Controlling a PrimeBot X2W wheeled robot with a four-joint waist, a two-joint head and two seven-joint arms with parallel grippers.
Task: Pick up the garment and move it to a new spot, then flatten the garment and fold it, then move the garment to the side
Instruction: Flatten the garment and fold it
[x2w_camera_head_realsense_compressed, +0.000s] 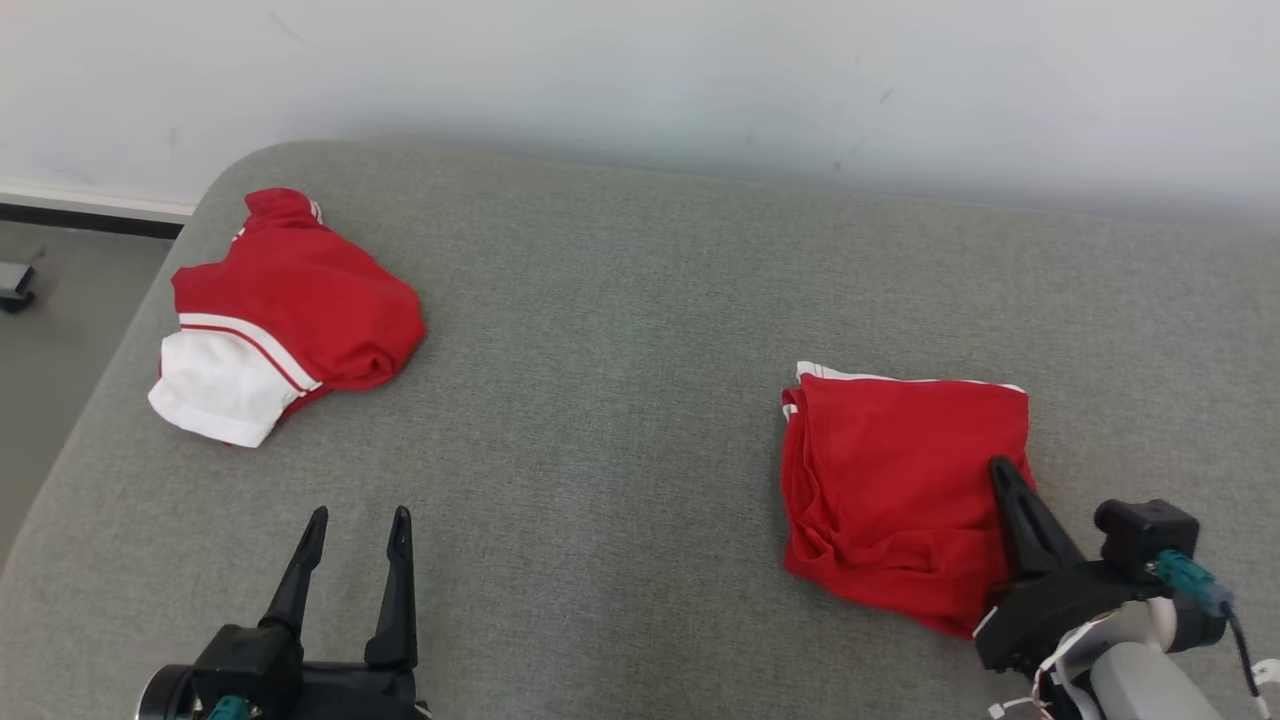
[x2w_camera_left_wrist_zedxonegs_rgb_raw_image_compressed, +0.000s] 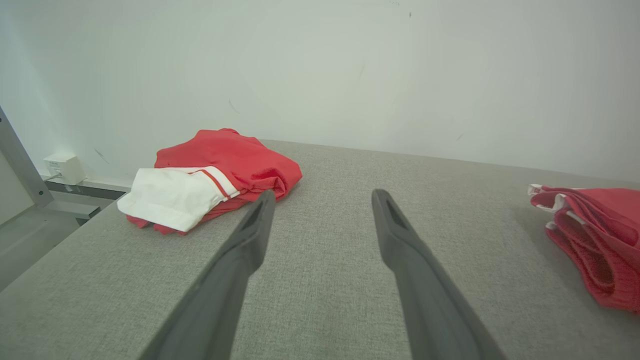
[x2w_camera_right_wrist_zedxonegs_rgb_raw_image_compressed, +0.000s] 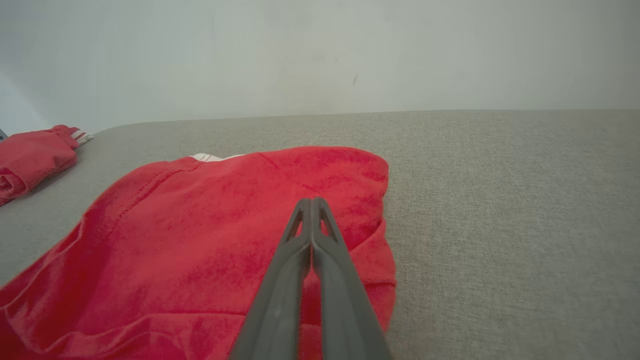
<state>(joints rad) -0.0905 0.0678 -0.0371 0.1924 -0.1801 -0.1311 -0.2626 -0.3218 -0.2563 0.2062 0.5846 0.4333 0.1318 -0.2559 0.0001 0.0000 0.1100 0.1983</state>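
Note:
A red garment (x2w_camera_head_realsense_compressed: 900, 480) lies folded into a rough rectangle on the right of the grey padded surface (x2w_camera_head_realsense_compressed: 620, 350), a white edge showing at its far side. My right gripper (x2w_camera_head_realsense_compressed: 1000, 470) is shut, fingers pressed together with nothing between them, tips over the garment's near right part (x2w_camera_right_wrist_zedxonegs_rgb_raw_image_compressed: 200, 240). The shut gripper (x2w_camera_right_wrist_zedxonegs_rgb_raw_image_compressed: 311, 202) points toward its far right corner. My left gripper (x2w_camera_head_realsense_compressed: 358, 520) stands open and empty at the near left, over bare surface. Between its spread fingers (x2w_camera_left_wrist_zedxonegs_rgb_raw_image_compressed: 250, 235) the grey surface shows, with the folded garment (x2w_camera_left_wrist_zedxonegs_rgb_raw_image_compressed: 595, 235) far to its right.
A second red garment with a white panel (x2w_camera_head_realsense_compressed: 290, 300) lies crumpled at the far left (x2w_camera_left_wrist_zedxonegs_rgb_raw_image_compressed: 220, 170), near the surface's rounded corner. A pale wall (x2w_camera_head_realsense_compressed: 700, 70) runs behind. Floor (x2w_camera_head_realsense_compressed: 60, 330) lies beyond the left edge, with a small white box (x2w_camera_left_wrist_zedxonegs_rgb_raw_image_compressed: 62, 167) at the wall.

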